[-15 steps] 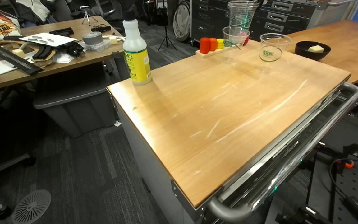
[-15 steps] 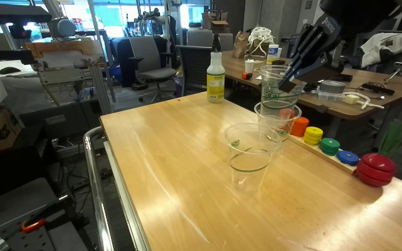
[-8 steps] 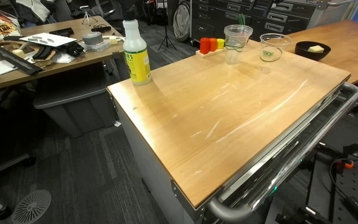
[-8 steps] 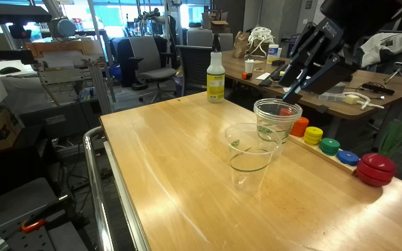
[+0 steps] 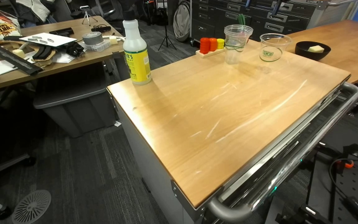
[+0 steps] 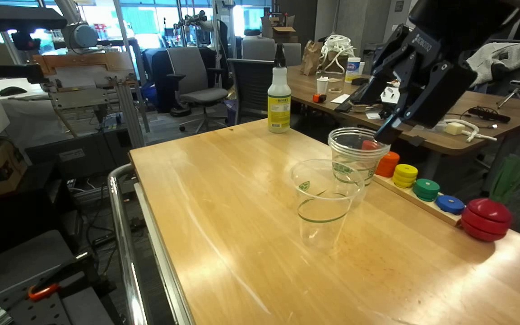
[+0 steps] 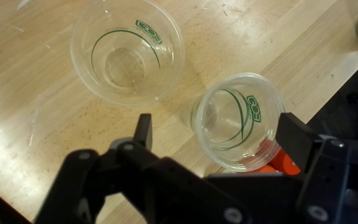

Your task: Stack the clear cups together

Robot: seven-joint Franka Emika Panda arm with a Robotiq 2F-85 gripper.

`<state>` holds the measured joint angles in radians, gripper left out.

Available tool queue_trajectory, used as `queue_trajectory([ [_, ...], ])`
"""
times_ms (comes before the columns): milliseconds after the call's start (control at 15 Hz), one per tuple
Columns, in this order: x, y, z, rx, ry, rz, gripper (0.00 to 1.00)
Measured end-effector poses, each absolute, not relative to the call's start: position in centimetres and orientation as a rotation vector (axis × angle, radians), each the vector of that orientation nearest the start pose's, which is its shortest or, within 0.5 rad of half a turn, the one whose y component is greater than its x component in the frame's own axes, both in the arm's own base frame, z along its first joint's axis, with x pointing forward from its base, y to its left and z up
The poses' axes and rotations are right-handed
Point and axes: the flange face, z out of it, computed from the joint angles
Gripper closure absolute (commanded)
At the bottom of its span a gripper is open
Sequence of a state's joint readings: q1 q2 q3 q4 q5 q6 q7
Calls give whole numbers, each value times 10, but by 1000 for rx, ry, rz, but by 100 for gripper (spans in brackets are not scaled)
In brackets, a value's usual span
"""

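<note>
Wooden table (image 6: 233, 203); fingers (image 7: 143, 130) spread wide, holding nothing. Nested cups (image 7: 239, 123) near them, single cup (image 7: 126, 62) farther: probably best rise clear before sideways move.

Your pale wooden table (image 6: 224, 180) is scratched. On it you have nested clear cups (image 6: 359, 153) upright, a single clear cup (image 6: 325, 212) upright near them, a spray bottle (image 6: 279, 108) at a corner, a wooden strip (image 6: 410, 194) of coloured rings (image 6: 426, 189) along an edge, and a red toy (image 6: 485, 220) beside the strip's end.
</note>
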<state>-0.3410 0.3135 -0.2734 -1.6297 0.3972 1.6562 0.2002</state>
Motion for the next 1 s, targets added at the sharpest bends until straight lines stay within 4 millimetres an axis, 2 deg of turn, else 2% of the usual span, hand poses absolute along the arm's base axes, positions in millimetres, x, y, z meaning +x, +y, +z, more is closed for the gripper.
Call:
queue_trajectory([
  [333,545,-308,418,-2536,1195,314,0],
  [867,564,-307,387,-2559,1184,373,0],
  [933,564,-308,382,-2558,1185,382,25],
  [1000,565,-308,379,-2557,1186,392,28],
])
